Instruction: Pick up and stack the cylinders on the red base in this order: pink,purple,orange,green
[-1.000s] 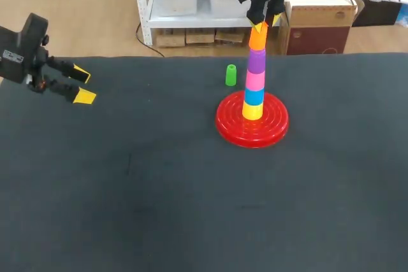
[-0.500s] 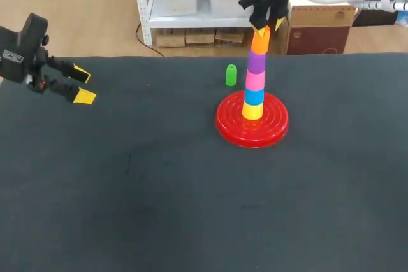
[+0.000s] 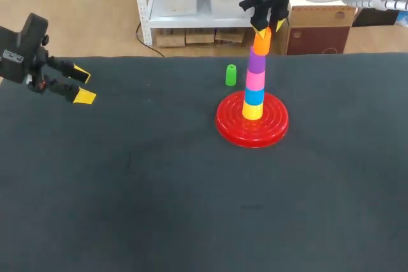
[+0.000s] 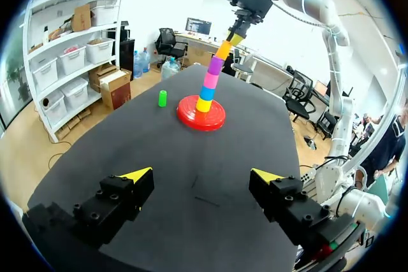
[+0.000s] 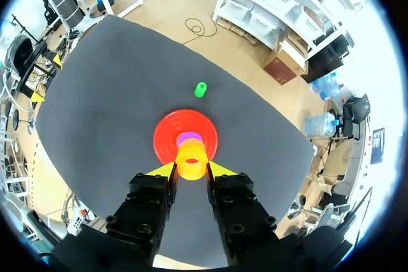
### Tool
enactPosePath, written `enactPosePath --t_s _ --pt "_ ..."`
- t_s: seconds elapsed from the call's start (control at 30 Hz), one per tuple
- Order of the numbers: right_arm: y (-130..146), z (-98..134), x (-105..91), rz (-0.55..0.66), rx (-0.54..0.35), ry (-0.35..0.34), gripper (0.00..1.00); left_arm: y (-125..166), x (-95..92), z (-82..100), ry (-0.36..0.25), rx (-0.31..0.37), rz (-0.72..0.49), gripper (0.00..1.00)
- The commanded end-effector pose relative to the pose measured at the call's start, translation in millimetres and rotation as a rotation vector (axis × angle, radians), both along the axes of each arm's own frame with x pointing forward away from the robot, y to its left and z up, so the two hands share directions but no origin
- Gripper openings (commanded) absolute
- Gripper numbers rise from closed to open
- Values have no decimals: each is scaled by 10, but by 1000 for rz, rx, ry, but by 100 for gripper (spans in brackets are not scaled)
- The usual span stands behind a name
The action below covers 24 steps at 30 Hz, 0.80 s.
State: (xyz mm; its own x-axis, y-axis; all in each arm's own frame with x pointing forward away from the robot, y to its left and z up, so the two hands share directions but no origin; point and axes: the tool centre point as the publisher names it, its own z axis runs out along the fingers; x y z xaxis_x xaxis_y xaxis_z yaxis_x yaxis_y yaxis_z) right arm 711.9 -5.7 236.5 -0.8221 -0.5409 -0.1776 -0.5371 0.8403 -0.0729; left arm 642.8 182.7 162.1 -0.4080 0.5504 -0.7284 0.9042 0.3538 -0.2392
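The orange cylinder [image 5: 191, 160] is topping the stack on the red base [image 3: 229, 125], slightly askew, with the jaws of the right gripper [image 5: 191, 171] pinching it from both sides. Five cylinders are stacked, and one green cylinder [image 3: 231, 75] is standing apart on the counter [image 3: 159, 189]. The left gripper [image 4: 201, 173] is hanging far off with its jaws spread. From the right wrist, the orange is hiding everything in the stack but a sliver of the purple cylinder [image 5: 187, 137].

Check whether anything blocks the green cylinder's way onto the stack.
Yes: the right end effector is shut on the orange cylinder, the topmost one, right where the green cylinder must land. Nothing visible lies between it and the red base.
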Motion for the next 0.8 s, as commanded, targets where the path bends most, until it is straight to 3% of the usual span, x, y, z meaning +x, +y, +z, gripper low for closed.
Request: enactPosePath --t_s 0.03,0.43,0.8 --pt "39 -14 99 4 -5 13 0 7 -3 -11 -3 -2 0 100" --pt "15 -123 171 -16 14 43 0 7 -3 -11 -3 -2 0 100" --pt "81 -341 89 -7 30 88 0 7 -3 -11 -3 -2 0 100"
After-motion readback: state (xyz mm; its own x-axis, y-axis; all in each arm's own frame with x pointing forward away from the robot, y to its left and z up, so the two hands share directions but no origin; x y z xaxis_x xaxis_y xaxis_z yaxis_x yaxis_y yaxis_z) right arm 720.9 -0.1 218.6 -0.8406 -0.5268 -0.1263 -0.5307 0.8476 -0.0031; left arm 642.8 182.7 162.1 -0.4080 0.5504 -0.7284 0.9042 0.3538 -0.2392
